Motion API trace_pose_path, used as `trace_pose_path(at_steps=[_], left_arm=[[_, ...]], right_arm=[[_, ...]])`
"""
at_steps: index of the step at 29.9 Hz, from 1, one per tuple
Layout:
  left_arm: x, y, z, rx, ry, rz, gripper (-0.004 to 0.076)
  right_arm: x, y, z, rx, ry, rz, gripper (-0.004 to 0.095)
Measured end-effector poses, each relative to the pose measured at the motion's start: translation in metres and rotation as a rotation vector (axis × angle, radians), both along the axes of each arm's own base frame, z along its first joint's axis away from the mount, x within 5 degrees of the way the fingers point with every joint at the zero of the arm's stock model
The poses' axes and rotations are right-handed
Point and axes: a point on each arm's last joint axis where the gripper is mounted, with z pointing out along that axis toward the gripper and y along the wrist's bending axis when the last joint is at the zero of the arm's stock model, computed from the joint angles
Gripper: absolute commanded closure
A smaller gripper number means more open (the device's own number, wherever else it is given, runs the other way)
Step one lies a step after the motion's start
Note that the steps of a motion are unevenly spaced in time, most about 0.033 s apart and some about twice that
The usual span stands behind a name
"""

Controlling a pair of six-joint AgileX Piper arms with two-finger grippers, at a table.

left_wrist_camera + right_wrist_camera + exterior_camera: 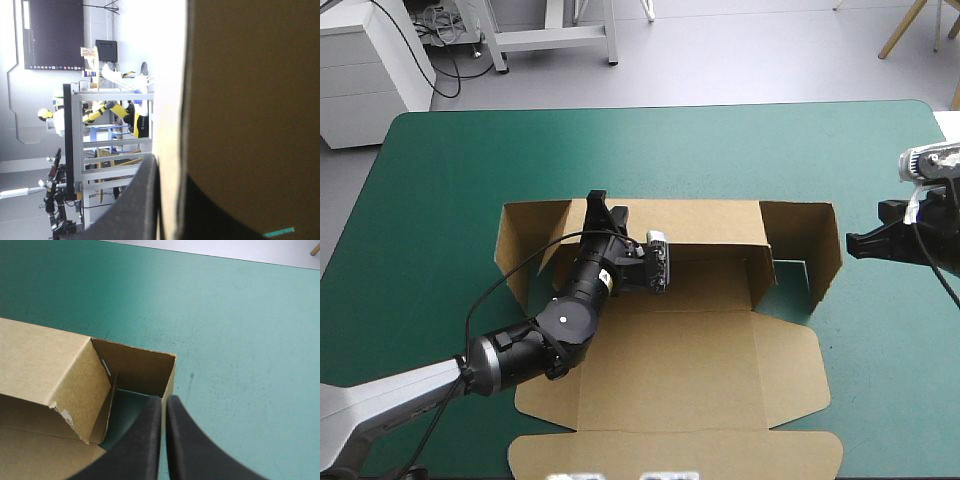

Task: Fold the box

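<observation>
The brown box [690, 350] lies open in the middle of the teal-green table, its far wall [700, 225] raised and the lid panel flat toward the near edge. My left gripper [600, 212] sits over the left part of that far wall. In the left wrist view the board [250, 100] stands between the black fingers [140, 200], which are shut on it. My right gripper [850, 243] is in the air to the right of the upright right corner flap [820, 250]. In the right wrist view the flap is beyond the fingers of that gripper [164, 405].
Bare teal-green cover [650, 150] stretches beyond the box to the table's far edge and to the right of the flap [250, 340]. A left corner flap [520, 240] also stands up. A white cabinet [365, 70] is off the table's far left corner.
</observation>
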Motion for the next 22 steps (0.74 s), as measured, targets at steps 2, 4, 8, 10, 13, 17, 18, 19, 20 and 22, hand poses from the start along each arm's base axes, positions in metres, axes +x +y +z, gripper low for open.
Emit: trace_pose_path(at_steps=[2, 4, 8, 10, 13, 17, 18, 19, 20, 22], left_arm=[[0.0, 0.001, -0.001, 0.0, -0.007, 0.012, 0.0734], [0.001, 0.002, -0.001, 0.001, -0.012, 0.028, 0.0734], [0.001, 0.003, -0.001, -0.003, -0.024, 0.04, 0.0734], [0.002, 0.003, -0.001, -0.02, -0.032, 0.044, 0.0734], [0.003, 0.002, -0.002, -0.045, -0.045, 0.055, 0.0734], [0.003, 0.003, -0.001, -0.061, -0.054, 0.069, 0.0734], [0.004, 0.003, -0.001, -0.062, -0.054, 0.07, 0.0734], [0.004, 0.003, -0.001, -0.064, -0.055, 0.07, 0.0734], [0.004, 0.003, -0.001, -0.065, -0.054, 0.071, 0.0734], [0.004, 0.003, -0.001, -0.066, -0.054, 0.071, 0.0734]], right_arm=[[0.003, 0.0, 0.002, 0.002, 0.0, 0.005, 0.0625], [0.007, 0.001, 0.006, 0.008, 0.001, 0.013, 0.0475], [0.02, 0.003, 0.017, 0.023, -0.006, 0.044, 0.0211], [0.03, 0.004, 0.024, 0.029, -0.011, 0.054, 0.0192], [0.049, 0.003, 0.031, 0.033, 0.001, 0.065, 0.0193], [0.077, 0.004, 0.034, 0.054, 0.035, 0.085, 0.0193], [0.087, 0.004, 0.032, 0.065, 0.051, 0.093, 0.0193], [0.097, 0.004, 0.03, 0.076, 0.067, 0.099, 0.0193], [0.105, 0.005, 0.027, 0.085, 0.079, 0.104, 0.0193], [0.126, 0.005, 0.019, 0.108, 0.113, 0.114, 0.0193]])
